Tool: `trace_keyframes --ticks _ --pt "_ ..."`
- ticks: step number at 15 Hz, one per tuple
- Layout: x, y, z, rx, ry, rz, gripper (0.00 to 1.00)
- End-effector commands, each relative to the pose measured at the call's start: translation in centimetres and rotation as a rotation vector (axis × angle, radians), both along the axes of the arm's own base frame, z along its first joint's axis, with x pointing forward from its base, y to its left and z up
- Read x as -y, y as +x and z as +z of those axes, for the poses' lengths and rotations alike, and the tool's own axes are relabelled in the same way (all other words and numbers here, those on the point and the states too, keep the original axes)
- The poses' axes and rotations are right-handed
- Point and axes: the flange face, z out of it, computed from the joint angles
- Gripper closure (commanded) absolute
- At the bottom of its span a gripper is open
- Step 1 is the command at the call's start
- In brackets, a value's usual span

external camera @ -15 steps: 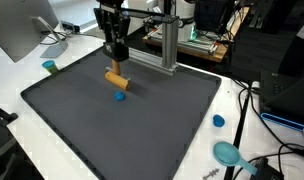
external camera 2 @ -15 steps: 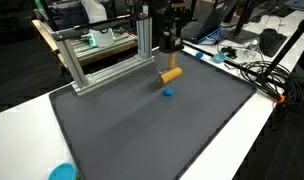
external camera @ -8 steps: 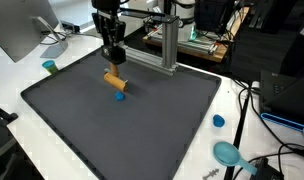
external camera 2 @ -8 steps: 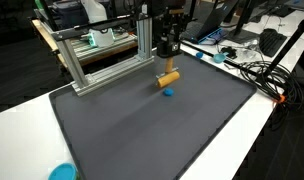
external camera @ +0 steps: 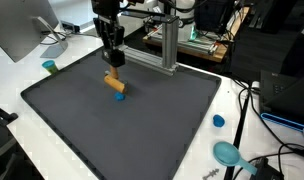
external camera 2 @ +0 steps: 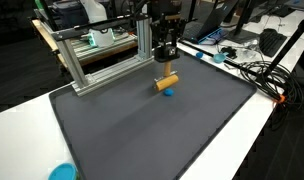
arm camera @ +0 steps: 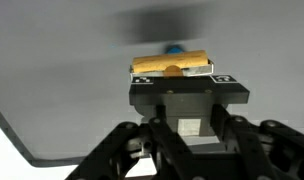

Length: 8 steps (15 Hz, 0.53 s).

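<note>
Left to right, all placed against dark mat (external camera: 142, 130). Small green cup (external camera: 50, 67) just off mat's left edge. Gripper (external camera: 113, 68) over mat's far-left part, jaws clamped on black block of a roller tool — its wooden cylinder (external camera: 114, 84) hanging below on a handle, over that same part of mat. Small blue piece (external camera: 119, 97) lying on mat, just beside cylinder on its near side. Blue cap (external camera: 218, 121) just off mat's right edge; teal scoop (external camera: 226, 153) off mat's near-right corner. Wrist view — black block of the roller pinched between the two fingers, cylinder out beyond it, blue piece peeking out past it, touching or apart cannot tell.
</note>
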Motion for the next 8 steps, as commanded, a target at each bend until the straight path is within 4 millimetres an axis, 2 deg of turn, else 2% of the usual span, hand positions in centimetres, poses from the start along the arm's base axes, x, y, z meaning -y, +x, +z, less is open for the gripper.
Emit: trace_keyframes --ticks 1,8 --pt "-0.30 -0.91 -0.35 0.026 0.017 -0.019 0.79" --pt "-1.29 -0.53 -0.75 0.051 0.009 0.002 0.79"
